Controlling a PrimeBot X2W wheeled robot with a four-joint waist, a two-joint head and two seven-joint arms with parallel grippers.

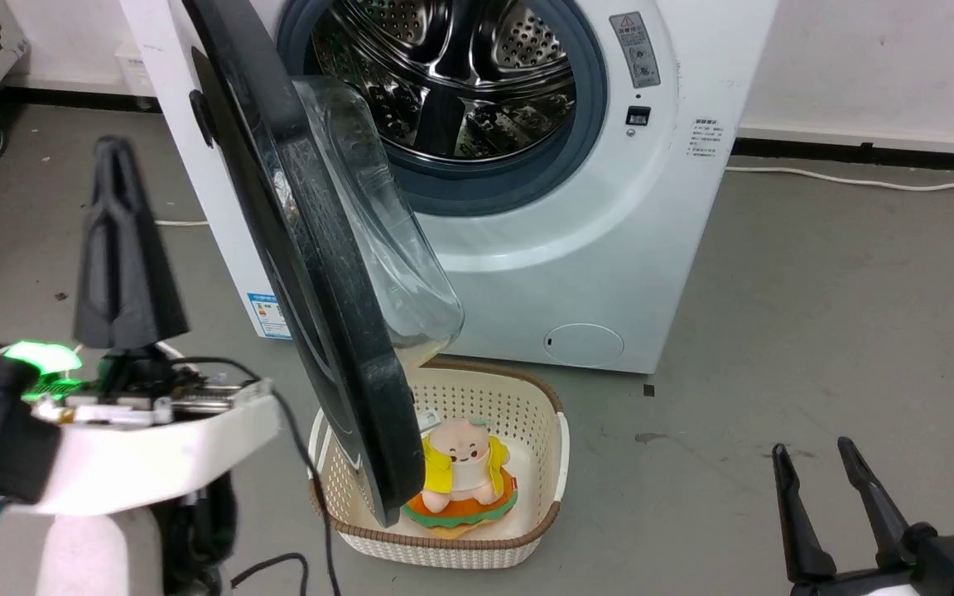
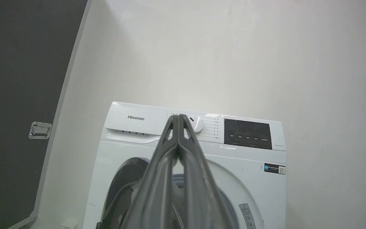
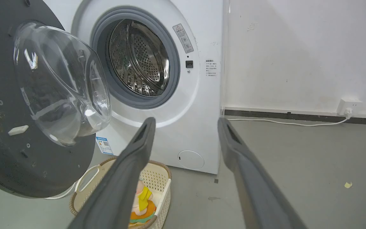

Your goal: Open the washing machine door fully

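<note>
Door half open, left arm in its path
Washing machine door sits just right of my left jaws, clenched empty; right jaws released, well apart. Swinging wider, it could hit that arm or clip the basket below.

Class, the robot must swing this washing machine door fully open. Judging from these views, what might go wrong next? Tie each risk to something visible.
1. The shut left gripper stands on the outer side of the washing machine door, where it must swing; the arm may block it.
2. The door's lower edge hangs over the basket and might snag its rim.
3. The open right gripper could slip on the curved glass bowl.
</note>
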